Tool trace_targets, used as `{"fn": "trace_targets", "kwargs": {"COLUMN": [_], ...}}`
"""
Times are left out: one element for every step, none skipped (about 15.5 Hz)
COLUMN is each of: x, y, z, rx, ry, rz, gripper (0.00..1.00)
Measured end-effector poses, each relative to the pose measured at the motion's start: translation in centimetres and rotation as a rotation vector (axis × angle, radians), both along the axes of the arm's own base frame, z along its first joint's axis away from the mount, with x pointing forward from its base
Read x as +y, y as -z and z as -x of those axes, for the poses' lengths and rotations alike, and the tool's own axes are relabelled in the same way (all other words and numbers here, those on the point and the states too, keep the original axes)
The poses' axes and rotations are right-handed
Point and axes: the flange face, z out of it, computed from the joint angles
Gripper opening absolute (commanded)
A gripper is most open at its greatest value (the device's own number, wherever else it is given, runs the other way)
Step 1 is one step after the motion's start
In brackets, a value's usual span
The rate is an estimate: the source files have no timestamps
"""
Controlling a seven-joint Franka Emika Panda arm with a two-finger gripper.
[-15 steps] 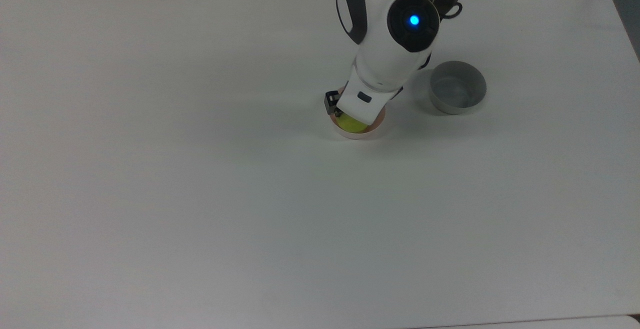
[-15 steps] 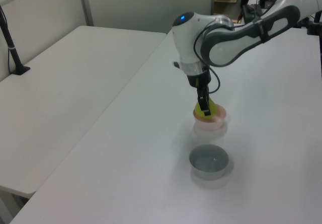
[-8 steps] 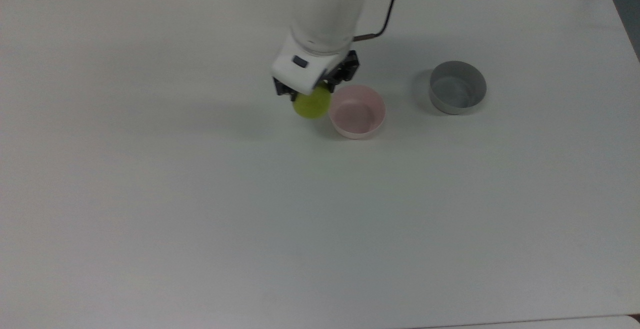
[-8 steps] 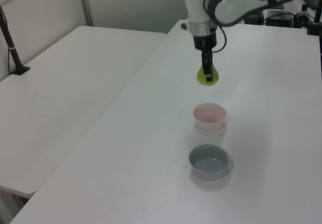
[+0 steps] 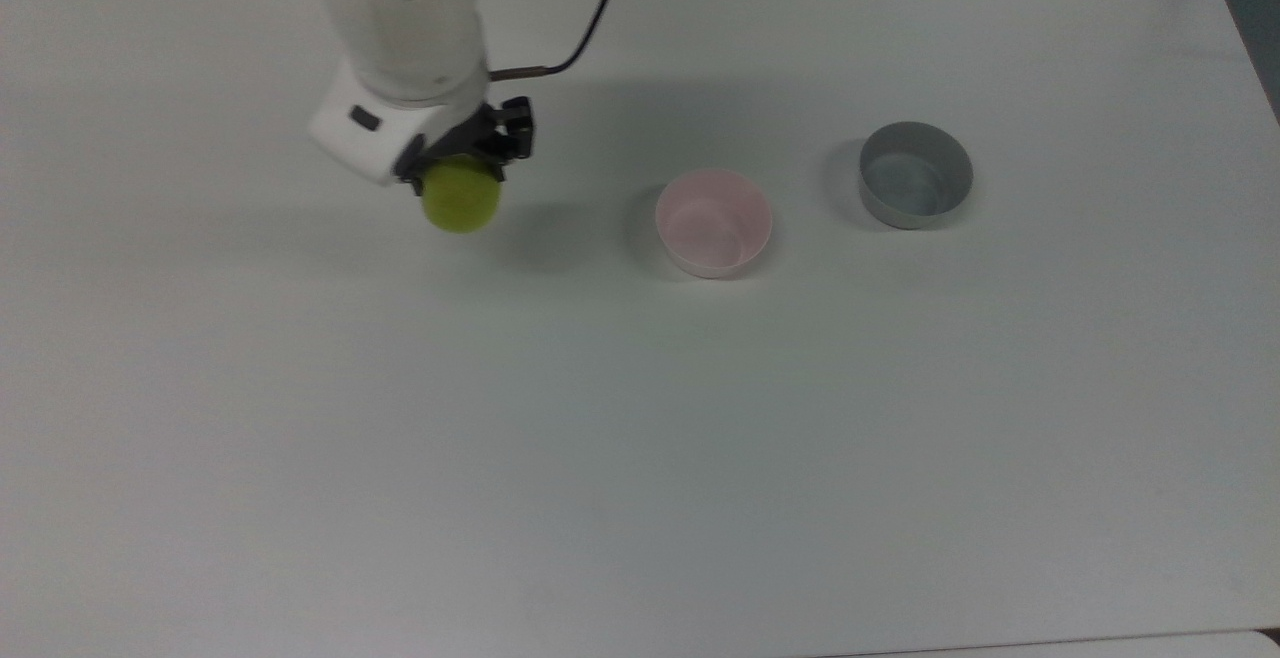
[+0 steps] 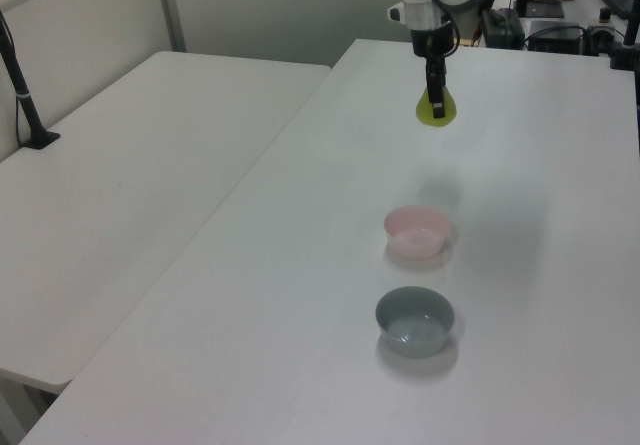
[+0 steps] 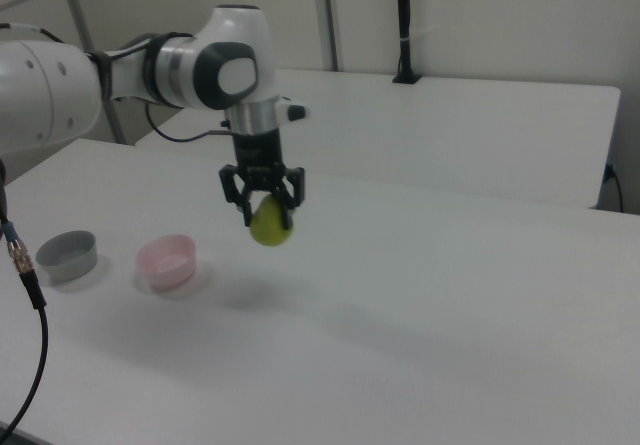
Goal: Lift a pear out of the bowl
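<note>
Pear-lifting is looking nearly done. Over the bench (image 5: 640, 438), well apart from the pink bowl (image 5: 713, 223), the gripper (image 7: 262, 203) is clamping the pear (image 7: 269, 225) in the air; I judge a steady grip matters most now.

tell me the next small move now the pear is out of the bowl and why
Probably just lower the pear to the table and let it go. The small round yellow-green pear hangs clamped in the gripper, well above the white table, and the pale pink bowl sits empty to the top view's right. The pick looks done, so opening the fingers this high would drop it.
</note>
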Motion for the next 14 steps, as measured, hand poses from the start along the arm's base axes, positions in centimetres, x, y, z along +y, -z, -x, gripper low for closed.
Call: {"fn": "trace_targets", "kwargs": {"x": [-1.6,-2.9,-3.9,-4.6,-5.0,-5.2,-5.3,-5.2,-5.1,-5.1,-5.0,-4.9,-4.9,-4.9], "y": [0.4,1.0,1.7,2.6,3.6,4.9,6.1,8.0,9.1,10.0,10.6,11.1,11.3,11.5], "z": [0.1,0.1,0.0,-0.2,-0.4,-0.7,-1.0,-1.3,-1.5,-1.6,-1.7,-1.8,-1.8,-1.8], "rx": [0.008,0.015,0.02,0.022,0.024,0.027,0.033,0.043,0.049,0.053,0.056,0.061,0.064,0.067], "ry": [0.002,0.007,0.015,0.023,0.027,0.029,0.026,0.016,0.01,0.004,0.001,-0.002,-0.003,-0.003], "rz": [-0.003,-0.004,-0.004,-0.004,-0.003,-0.002,0.001,0.011,0.018,0.024,0.026,0.027,0.028,0.028], "gripper": [0.39,0.39,0.39,0.39,0.4,0.4,0.4,0.4,0.41,0.42,0.44,0.49,0.55,0.65]}}
